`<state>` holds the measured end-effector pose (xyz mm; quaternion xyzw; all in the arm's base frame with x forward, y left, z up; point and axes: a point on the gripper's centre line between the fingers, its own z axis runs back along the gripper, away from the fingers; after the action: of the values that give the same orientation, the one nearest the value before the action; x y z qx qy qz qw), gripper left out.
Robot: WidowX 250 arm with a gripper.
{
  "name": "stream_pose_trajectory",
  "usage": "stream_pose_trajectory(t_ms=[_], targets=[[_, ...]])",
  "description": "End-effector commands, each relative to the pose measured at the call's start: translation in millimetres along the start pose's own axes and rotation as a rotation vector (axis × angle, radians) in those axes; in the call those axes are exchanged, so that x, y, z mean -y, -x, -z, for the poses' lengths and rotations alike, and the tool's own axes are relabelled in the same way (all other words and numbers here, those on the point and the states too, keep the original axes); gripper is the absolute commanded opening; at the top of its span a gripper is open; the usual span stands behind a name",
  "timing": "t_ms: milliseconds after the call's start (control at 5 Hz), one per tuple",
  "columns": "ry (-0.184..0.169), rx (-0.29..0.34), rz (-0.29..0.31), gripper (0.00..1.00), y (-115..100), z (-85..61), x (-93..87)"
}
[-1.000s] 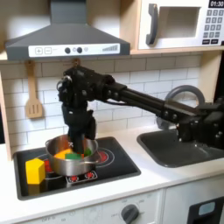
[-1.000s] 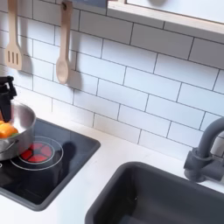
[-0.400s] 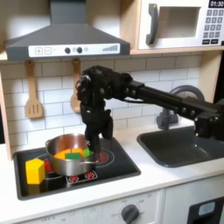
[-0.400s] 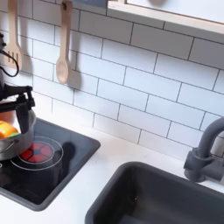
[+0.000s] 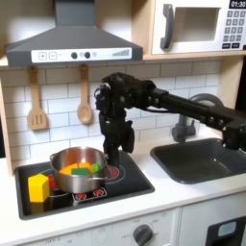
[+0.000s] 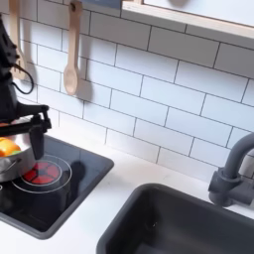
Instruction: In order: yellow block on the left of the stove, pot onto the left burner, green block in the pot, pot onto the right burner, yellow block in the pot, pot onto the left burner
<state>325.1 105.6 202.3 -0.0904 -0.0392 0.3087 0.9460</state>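
The steel pot [image 5: 69, 159] [image 6: 10, 165] sits on the black stove [image 5: 135, 179] [image 6: 74, 189], at the first exterior view's left-middle. Inside it lie the green block [image 5: 94, 166] and an orange piece [image 5: 77, 171] [image 6: 7, 147]. The yellow block [image 5: 38, 185] stands on the stove at the pot's left in the first exterior view. The right burner [image 5: 110, 174] [image 6: 38, 174], with its bright red middle, lies bare on the pot's other side. My gripper [image 5: 117, 154] [image 6: 26, 131] hangs open over the pot's rim on that burner's side, holding nothing. The left burner is hidden.
A wooden spatula [image 5: 36, 101] and a wooden spoon [image 5: 85, 96] [image 6: 70, 60] hang on the tiled wall behind the stove. A dark sink [image 5: 207, 159] [image 6: 179, 223] with a faucet [image 6: 233, 169] is set into the white counter. A hood and microwave sit overhead.
The arm has swung from above the pot's middle toward the first exterior view's right, to the pot's rim. The pot and the blocks have stayed put.
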Motion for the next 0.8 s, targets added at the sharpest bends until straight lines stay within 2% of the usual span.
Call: stream_pose_trajectory(t_ms=[0, 400, 600], targets=[[-0.004, -0.012, 0.035, 1.0, 11.5, 5.7, 10.9], [-0.016, -0.034, 0.05, 1.0, 21.7, 11.5, 10.9], [-0.012, -0.022, 0.05, 1.0, 21.4, 6.9, 11.8]])
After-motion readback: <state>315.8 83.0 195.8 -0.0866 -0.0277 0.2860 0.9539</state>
